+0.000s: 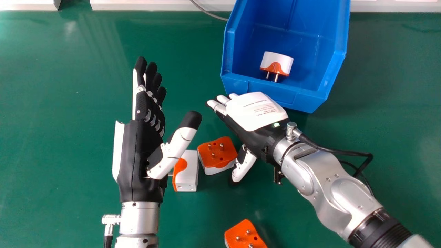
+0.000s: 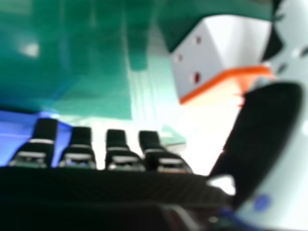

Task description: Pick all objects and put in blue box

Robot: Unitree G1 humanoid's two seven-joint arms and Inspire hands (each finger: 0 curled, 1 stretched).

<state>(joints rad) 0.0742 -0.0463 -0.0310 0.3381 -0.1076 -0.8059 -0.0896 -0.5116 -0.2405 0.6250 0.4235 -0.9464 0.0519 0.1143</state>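
First plug [image 1: 188, 172] lies on its side on the green table [image 1: 62, 86], partly hidden by the thumb of the left hand [image 1: 137, 151] in the head view; contact cannot be told. That hand's fingers are released and straight, reaching beyond the plug, none curled round it. Next, the second plug [image 1: 215, 160] lies prongs up, between the left hand and the right thumb, just beside that thumb. The third plug [image 1: 241, 230], also prongs up, sits well apart from all fingers, at the near edge of the view. The right hand [image 1: 256, 112] is palm down, its fingers extended and grasping nothing, their tips beyond the second plug. Farther right, the fourth plug [image 1: 278, 62] rests inside the box [image 1: 310, 100], beyond the right hand.
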